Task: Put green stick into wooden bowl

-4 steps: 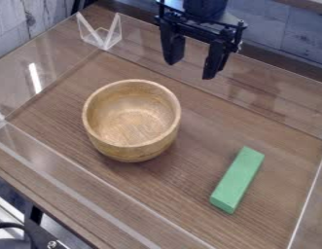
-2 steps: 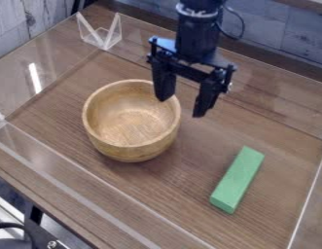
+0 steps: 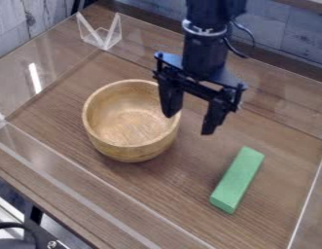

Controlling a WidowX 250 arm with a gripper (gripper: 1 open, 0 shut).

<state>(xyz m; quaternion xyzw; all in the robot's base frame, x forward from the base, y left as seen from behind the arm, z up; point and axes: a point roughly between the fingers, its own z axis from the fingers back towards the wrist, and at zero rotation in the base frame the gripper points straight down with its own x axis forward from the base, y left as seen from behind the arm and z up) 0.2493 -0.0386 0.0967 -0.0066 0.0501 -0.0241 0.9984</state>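
There's a round wooden bowl (image 3: 109, 142) on the wooden table (image 3: 144, 197), light tan with thick walls and a deep hollow. From where I'm looking I can see down its inner wall to the bottom, and the part of the inside that shows is bare wood, with nothing lying on it. The far right part of the rim is partly hidden by the black gripper (image 3: 195, 118), so I can't see every bit of the edge.

The green stick (image 3: 237, 180) isn't in the bowl. It lies flat on the tabletop over to the right, well apart from the bowl, with bare boards between the two. It sits at a slant, its far end leaning toward the right side of the camera view and its near end toward the left.

The gripper hangs down from the black arm (image 3: 213, 15), between the bowl and the stick but farther back than the stick. Its pincer stands wide, the two fingers spread well apart, and nothing is held between them. One finger is over by the bowl's right rim; whether it touches the wood, I can't tell. The other is off on the stick's side, apart from the green block.
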